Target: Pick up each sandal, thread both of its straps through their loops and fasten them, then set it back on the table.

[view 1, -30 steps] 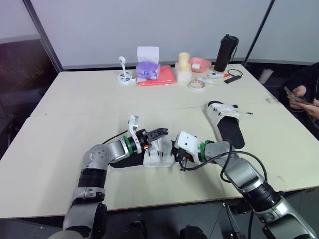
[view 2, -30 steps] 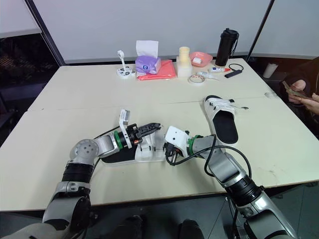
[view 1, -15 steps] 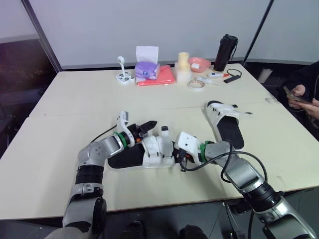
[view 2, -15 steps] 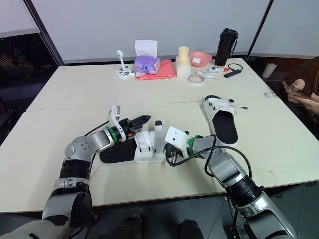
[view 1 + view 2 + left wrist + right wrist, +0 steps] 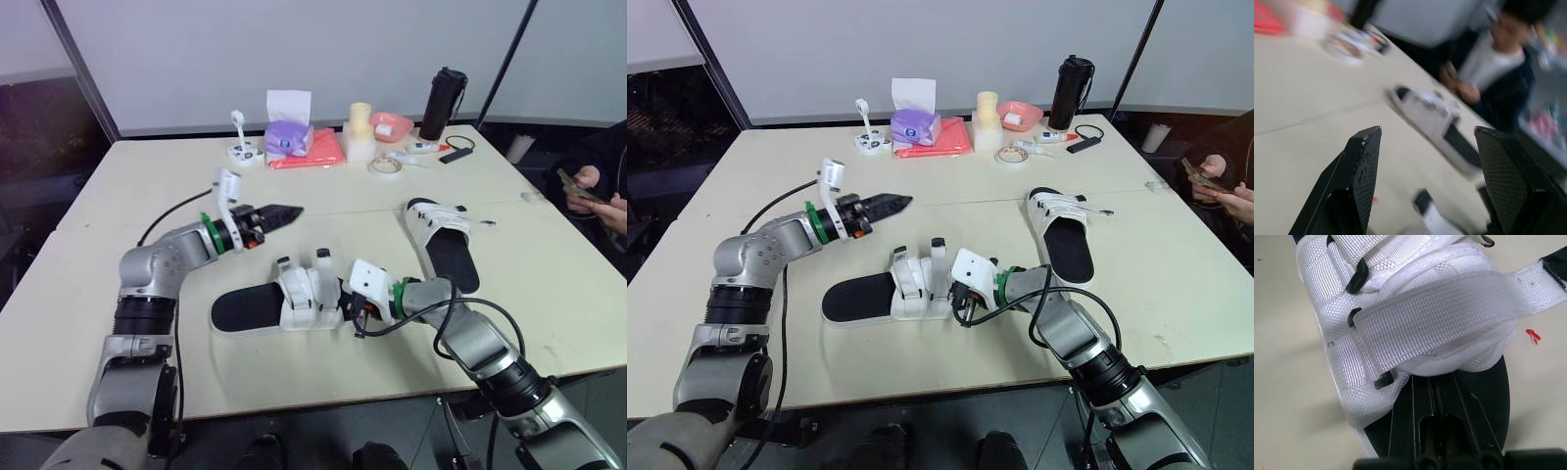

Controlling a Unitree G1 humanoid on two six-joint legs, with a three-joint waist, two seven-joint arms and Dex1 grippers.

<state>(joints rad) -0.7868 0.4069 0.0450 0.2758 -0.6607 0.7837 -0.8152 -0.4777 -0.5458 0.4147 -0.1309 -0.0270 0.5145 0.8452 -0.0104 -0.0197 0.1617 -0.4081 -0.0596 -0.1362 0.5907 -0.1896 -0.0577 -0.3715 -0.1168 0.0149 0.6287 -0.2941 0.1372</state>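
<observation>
The left end effector (image 5: 294,210) hovers raised with fingers apart; the right end effector (image 5: 351,309) sits low, fingers together.

The sandal (image 5: 279,305) at the right claw (image 5: 353,311) has a black sole and white woven straps. The far sandal (image 5: 443,240) beyond that claw matches. The left claw (image 5: 291,210) is black with pebbled pads, over a cream table (image 5: 147,186).

No legible text, label, brand, number or sign on any item here.
</observation>
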